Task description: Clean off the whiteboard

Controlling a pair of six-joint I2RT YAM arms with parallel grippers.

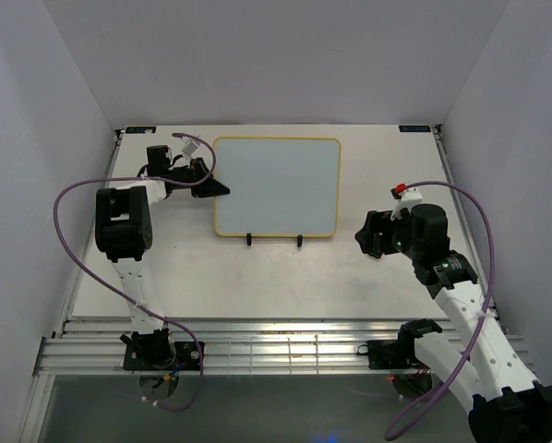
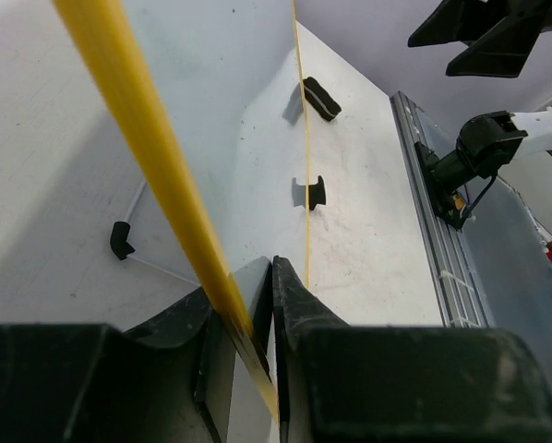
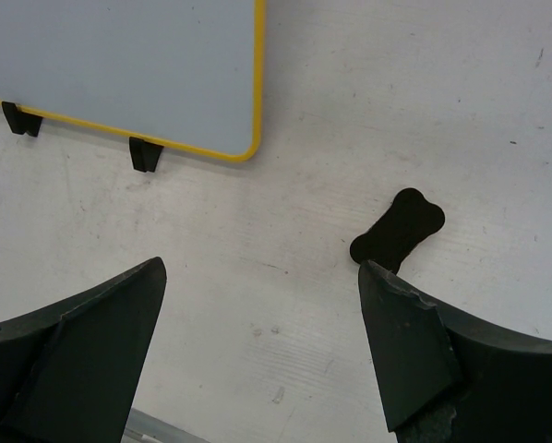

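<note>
The whiteboard (image 1: 276, 185) lies at the middle of the table, yellow-framed and blank, with two black feet on its near edge. My left gripper (image 1: 213, 185) is shut on the board's left edge; in the left wrist view (image 2: 269, 277) the fingers pinch the yellow frame (image 2: 156, 157). My right gripper (image 1: 368, 235) is open and empty, off the board's near right corner. In the right wrist view it (image 3: 262, 314) hangs above bare table, with the board's corner (image 3: 119, 65) at upper left and a small black bone-shaped eraser (image 3: 398, 226) just beyond the right finger.
The table's near edge is a metal rail (image 1: 276, 351) holding both arm bases. White walls enclose the left, back and right. Purple cables (image 1: 68, 198) loop beside each arm.
</note>
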